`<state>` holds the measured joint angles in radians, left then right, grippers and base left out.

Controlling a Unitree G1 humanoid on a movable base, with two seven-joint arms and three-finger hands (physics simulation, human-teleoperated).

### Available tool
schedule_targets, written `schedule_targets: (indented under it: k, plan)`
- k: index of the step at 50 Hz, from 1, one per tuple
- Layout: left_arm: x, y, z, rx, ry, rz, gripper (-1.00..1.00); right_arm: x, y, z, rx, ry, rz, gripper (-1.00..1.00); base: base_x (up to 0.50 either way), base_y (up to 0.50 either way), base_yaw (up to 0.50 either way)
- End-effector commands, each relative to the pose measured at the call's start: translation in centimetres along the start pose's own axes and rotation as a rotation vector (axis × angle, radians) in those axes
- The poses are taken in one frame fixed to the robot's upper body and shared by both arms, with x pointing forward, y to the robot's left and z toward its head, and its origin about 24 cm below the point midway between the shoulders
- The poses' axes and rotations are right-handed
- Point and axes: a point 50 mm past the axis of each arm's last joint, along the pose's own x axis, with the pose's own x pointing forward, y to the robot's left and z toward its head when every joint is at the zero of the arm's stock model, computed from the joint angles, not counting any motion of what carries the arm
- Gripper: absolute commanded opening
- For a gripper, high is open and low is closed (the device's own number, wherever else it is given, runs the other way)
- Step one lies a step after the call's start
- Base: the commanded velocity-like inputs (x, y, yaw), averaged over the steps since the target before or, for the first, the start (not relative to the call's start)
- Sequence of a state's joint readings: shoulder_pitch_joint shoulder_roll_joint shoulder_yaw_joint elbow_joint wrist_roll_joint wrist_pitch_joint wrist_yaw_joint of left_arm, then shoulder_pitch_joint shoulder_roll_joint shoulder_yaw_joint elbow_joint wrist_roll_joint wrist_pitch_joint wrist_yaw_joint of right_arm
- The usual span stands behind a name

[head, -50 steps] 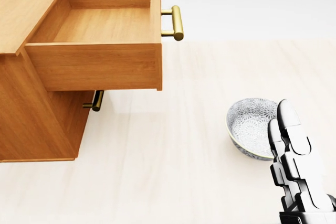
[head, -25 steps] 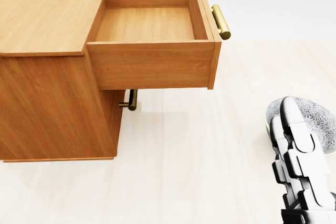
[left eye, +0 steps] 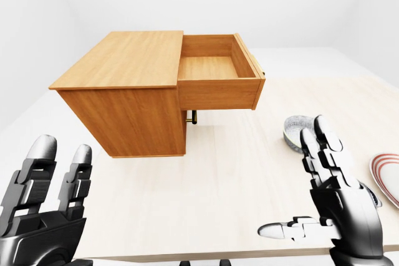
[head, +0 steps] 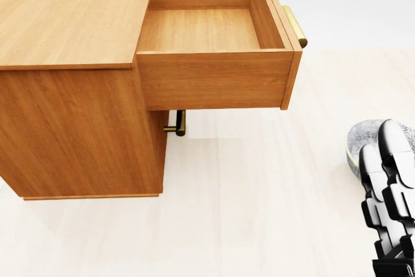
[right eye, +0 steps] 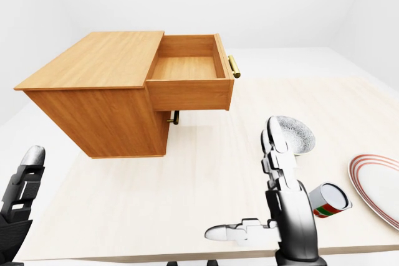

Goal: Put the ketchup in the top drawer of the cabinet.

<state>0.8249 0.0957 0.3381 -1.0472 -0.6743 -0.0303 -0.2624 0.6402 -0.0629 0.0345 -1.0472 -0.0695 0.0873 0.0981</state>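
The ketchup (right eye: 328,201), a small container with a red and green label, lies on its side on the table at the right of the right-eye view, between my right hand and a plate. My right hand (right eye: 249,182) is open and empty just left of it, not touching it. My left hand (left eye: 62,151) is open and empty at the bottom left of the left-eye view. The wooden cabinet (head: 71,115) stands on the table with its top drawer (head: 207,79) pulled out toward the right. I see only bare wood inside the drawer.
A patterned grey bowl (right eye: 293,134) sits just above my right hand, partly hidden by its fingers in the head view. A red-rimmed white plate (right eye: 380,185) lies at the right edge. The cabinet's lower drawer handle (head: 176,123) shows under the open drawer.
The whole head view has shifted: the cabinet and drawer slid to the right in the picture and the bowl moved to the right edge, so the camera has moved. My right hand stays open.
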Motion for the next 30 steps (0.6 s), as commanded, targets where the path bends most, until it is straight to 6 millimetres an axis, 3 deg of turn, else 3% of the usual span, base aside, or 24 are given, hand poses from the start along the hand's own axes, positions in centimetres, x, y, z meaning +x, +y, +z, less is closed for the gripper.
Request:
schedule_targets:
  k: [1,4,9,14,21,23,27,30]
  plan:
    - [0.8,-0.3,0.6,0.011,-0.113,-0.012,1.00,0.4,-3.2,0.7,-0.045,-0.026,0.007,1.00,0.00,0.00,0.00]
    - [0.7,-0.4,0.5,0.009,-0.103,-0.016,1.00,0.3,-4.1,1.0,-0.059,0.034,0.074,1.00,0.00,0.00,0.00]
    - [0.8,-0.4,0.5,0.010,-0.105,-0.018,1.00,1.8,-7.1,3.8,-0.086,-0.001,0.053,1.00,0.00,0.00,0.00]
    - [0.9,-0.6,0.4,0.013,-0.103,-0.022,1.00,2.6,-9.3,9.4,-0.091,-0.261,0.038,1.00,0.00,0.00,0.00]
    - [1.0,-0.2,0.8,0.007,-0.118,-0.013,1.00,0.6,-10.4,14.8,-0.168,-0.620,0.071,1.00,0.00,0.00,0.00]
    - [1.0,-0.1,0.9,0.008,-0.122,-0.010,1.00,0.2,-10.5,15.1,-0.234,-0.649,0.075,1.00,0.00,0.00,0.00]
    - [1.0,-0.1,0.8,0.009,-0.122,-0.009,1.00,0.4,-10.1,13.4,-0.449,-0.560,0.118,1.00,0.00,0.00,0.00]
    - [0.9,-0.1,0.8,0.008,-0.118,-0.010,1.00,0.3,-9.8,14.0,-0.662,-0.578,0.154,1.00,0.00,0.00,0.00]
